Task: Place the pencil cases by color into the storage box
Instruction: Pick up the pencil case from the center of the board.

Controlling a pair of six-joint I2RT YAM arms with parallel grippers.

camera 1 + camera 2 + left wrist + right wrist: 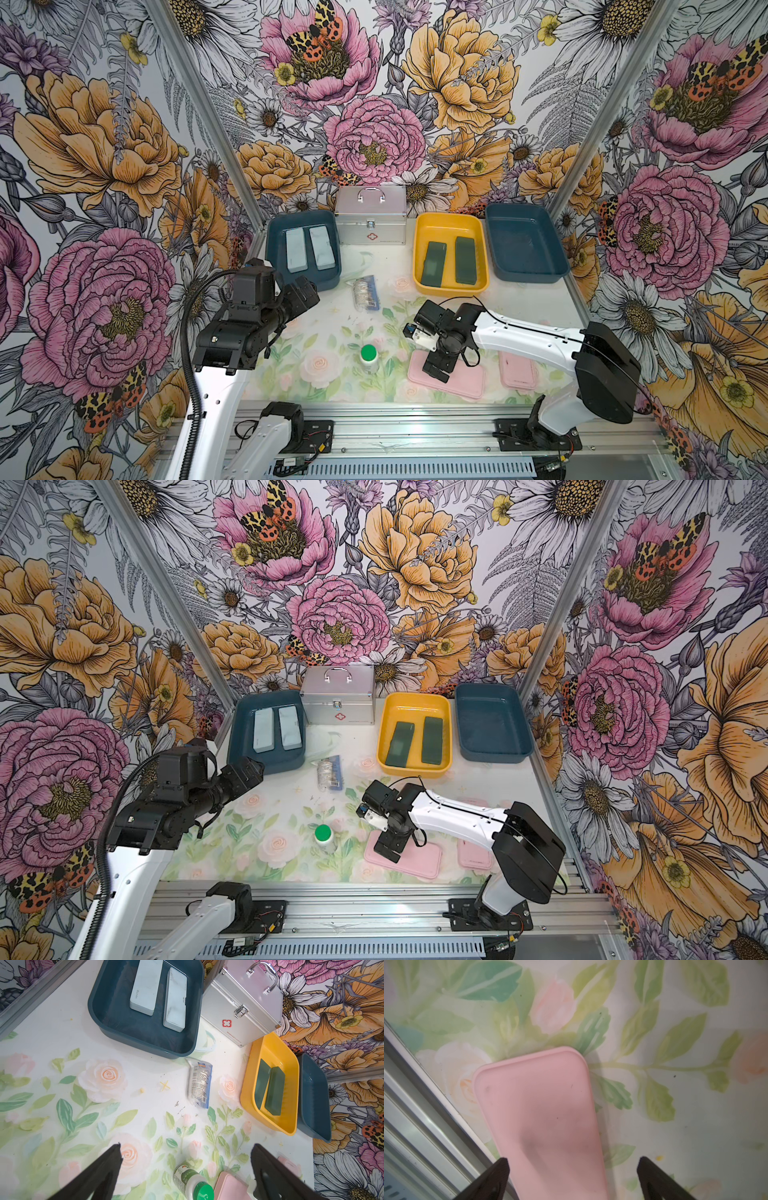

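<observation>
1. Your right gripper (436,372) hangs over a pink pencil case (461,378) near the table's front edge. In the right wrist view its jaws stand wide apart, one on each side of the case, not clamped on it.
2. The second pink pencil case (517,370) lies flat near the first, partly hidden under the right arm.
3. Your left gripper (306,291) is spread wide too and holds nothing. It hovers by the front corner of the left blue bin (274,249).
4. That bin holds both pale blue pencil cases (296,250), side by side.
5. The yellow bin (419,257) holds both dark green pencil cases (465,259).
6. The right blue bin (525,243) stands just beside the yellow one.
7. A green-capped bottle (368,357) stands between the arms.
</observation>
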